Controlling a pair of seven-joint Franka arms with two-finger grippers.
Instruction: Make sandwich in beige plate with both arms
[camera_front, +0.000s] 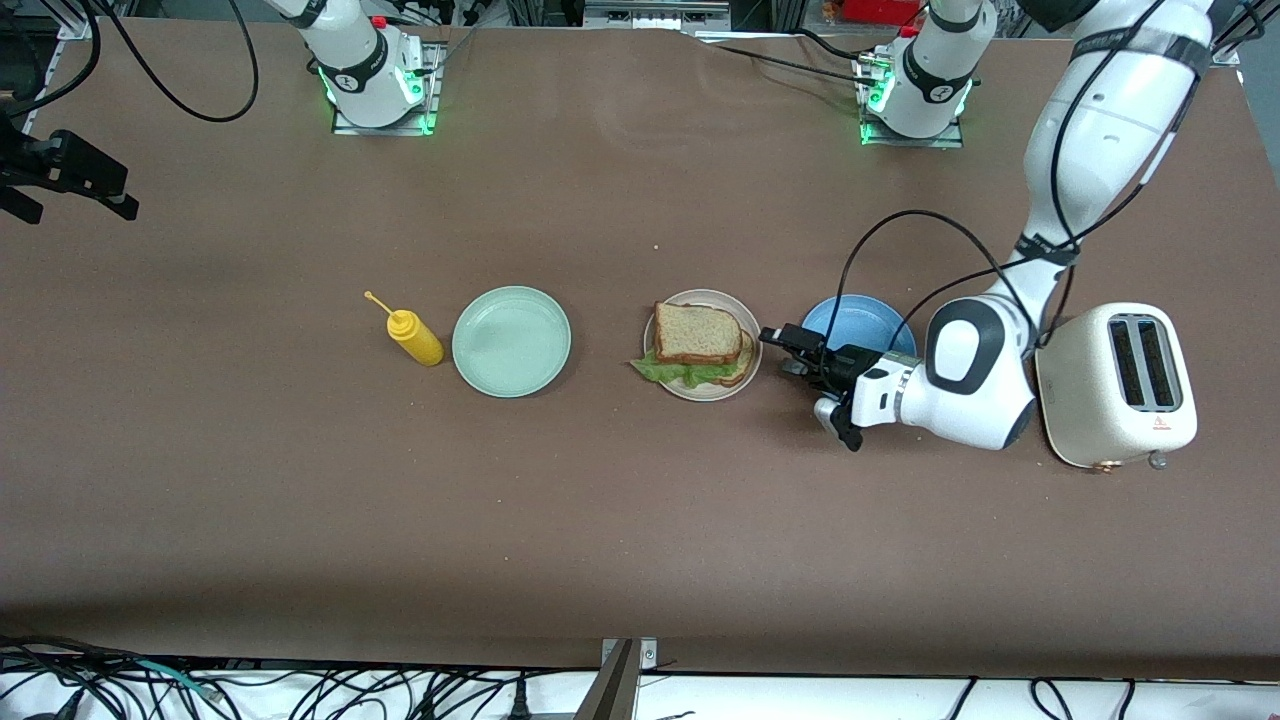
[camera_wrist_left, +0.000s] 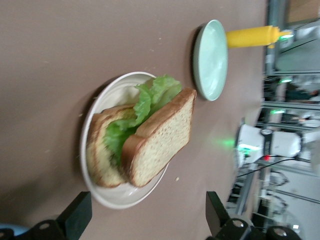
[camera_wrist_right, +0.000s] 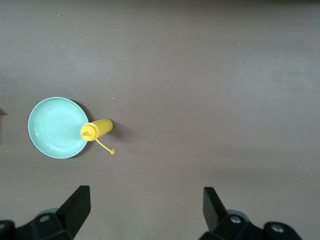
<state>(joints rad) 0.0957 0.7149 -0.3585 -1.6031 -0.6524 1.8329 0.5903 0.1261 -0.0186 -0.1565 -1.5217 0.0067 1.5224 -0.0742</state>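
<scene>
The sandwich (camera_front: 700, 345) lies on the beige plate (camera_front: 712, 392) in the middle of the table. Its top toast slice (camera_wrist_left: 162, 140) rests askew on the ruffled lettuce (camera_wrist_left: 150, 97), above the bottom slice (camera_wrist_left: 100, 150). My left gripper (camera_front: 782, 351) hangs low beside the plate, toward the left arm's end of the table. It is open and empty, with the plate's rim (camera_wrist_left: 120, 200) just ahead of its fingers (camera_wrist_left: 77, 212). The right gripper (camera_front: 75, 200) waits high up at the right arm's end of the table, open (camera_wrist_right: 145, 197) over bare table.
A mint green plate (camera_front: 511, 341) and a yellow squeeze bottle (camera_front: 415, 337) lie toward the right arm's end. A blue plate (camera_front: 855, 322) sits partly under the left gripper's wrist. A cream toaster (camera_front: 1120, 385) stands beside the left arm's elbow.
</scene>
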